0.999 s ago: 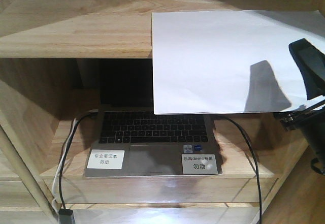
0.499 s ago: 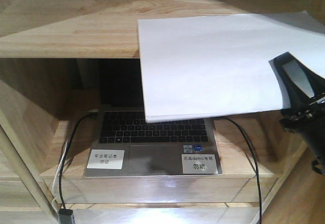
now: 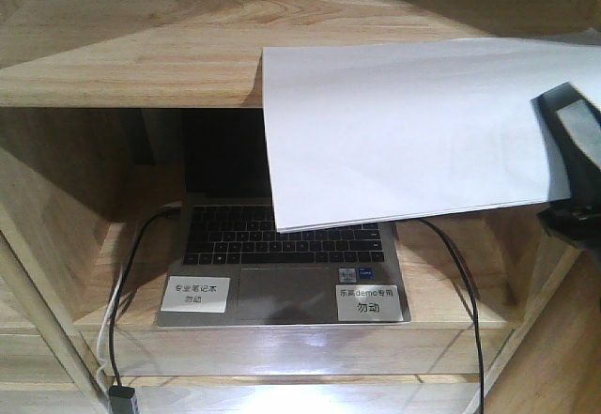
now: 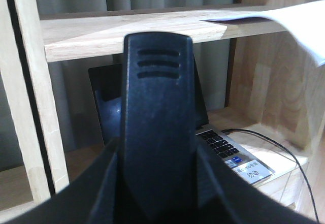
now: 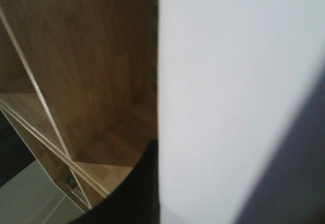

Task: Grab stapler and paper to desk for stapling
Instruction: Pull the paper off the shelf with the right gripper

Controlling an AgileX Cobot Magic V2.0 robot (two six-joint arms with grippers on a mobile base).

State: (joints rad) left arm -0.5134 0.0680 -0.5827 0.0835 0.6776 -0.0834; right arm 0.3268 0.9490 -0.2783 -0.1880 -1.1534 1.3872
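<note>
The paper (image 3: 404, 128), a plain white sheet, hangs out past the front edge of the upper shelf board (image 3: 131, 53) and sags over the laptop. My right gripper (image 3: 562, 165) at the far right is shut on the sheet's right edge, with one black finger (image 3: 571, 128) on top. In the right wrist view the paper (image 5: 228, 82) fills the right half beside a dark finger (image 5: 137, 193). In the left wrist view a black stapler (image 4: 158, 107) with three grooves stands upright between the jaws of my left gripper (image 4: 158, 178), which is shut on it. The desk is out of view.
An open laptop (image 3: 282, 264) with two white stickers sits on the lower shelf, with black and white cables (image 3: 117, 292) trailing off its left side and a black cable (image 3: 460, 273) on its right. Wooden shelf walls (image 3: 56, 198) close in both sides.
The paper has slid further out from the upper shelf toward me and its front edge droops lower over the laptop. The right gripper has shifted up and right with it.
</note>
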